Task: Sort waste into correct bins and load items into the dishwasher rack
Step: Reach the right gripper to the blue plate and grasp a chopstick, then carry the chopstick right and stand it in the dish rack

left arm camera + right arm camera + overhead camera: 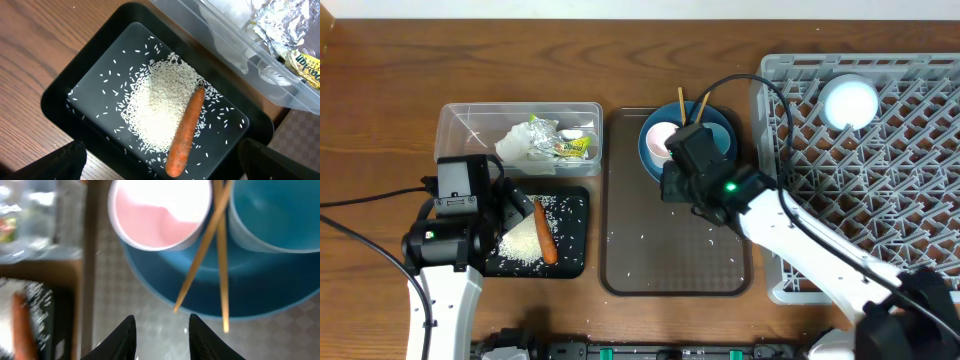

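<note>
Two wooden chopsticks (202,250) rest on the large round blue plate (240,297) beside the pinkish-white cup (160,215). My right gripper (161,337) hovers near their tips, part-open, seemingly empty through the blur; left gripper (160,170) spread wide, empty. Risk: pinching one stick, flicking the other.

Count, referenced to brown serving tray (670,250).
On it: 1 blue plate (647,152); 2 cups, i.e. pink cup (663,140) and light blue cup (718,135); 2 chopsticks (681,103).
Left of it: 1 clear box (470,125), 1 black tray (570,252), 1 carrot (545,230).
Right of it: 1 rack (900,180), 1 white bowl (849,100).
</note>
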Available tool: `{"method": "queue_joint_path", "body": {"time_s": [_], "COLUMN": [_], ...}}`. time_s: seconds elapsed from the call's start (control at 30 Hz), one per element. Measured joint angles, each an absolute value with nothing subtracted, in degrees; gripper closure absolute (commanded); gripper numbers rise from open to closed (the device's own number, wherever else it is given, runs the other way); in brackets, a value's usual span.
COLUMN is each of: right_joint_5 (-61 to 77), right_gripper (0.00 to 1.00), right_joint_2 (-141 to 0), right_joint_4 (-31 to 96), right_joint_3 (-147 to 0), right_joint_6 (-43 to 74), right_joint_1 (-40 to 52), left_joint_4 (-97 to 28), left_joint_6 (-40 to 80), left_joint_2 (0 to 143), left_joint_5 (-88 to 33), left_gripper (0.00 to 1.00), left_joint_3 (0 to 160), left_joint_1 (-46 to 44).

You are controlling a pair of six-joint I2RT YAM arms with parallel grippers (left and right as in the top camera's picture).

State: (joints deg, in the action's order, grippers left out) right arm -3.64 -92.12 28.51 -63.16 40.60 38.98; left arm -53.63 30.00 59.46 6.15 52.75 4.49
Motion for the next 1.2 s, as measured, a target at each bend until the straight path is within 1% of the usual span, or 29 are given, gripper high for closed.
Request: {"method": "queue_joint_path", "body": {"time_s": [0.27,0.6,0.97,1.2], "right_joint_5": [-5.67,-6.24,-5.78,-5.34], "right_gripper": [0.69,0.98,0.99,0.99], "right_joint_2": [-100.22,-101.25,-100.51,-91.53], "right_joint_4": [23.22,22.94,25.47,27.46], "right_joint_3": [-62.92,-62.76,-62.74,-62.46], "right_joint_6": [43.88,44.8,44.95,44.49], "right_joint_1": [38.98,38.98,38.98,38.98], "left_joint_4": [-53.63,-53.63,-53.63,-53.63], "left_joint_6": [30.0,30.0,30.0,30.0], "left_joint_2": [59.46,59.46,59.46,59.46], "left_joint_5": [6.15,6.15,6.13,6.13], "left_gripper": [0.0,0.0,0.0,0.0], "left_joint_3": [52.75,52.75,52.75,52.75], "left_joint_1": [4.51,4.51,4.51,4.51]}}
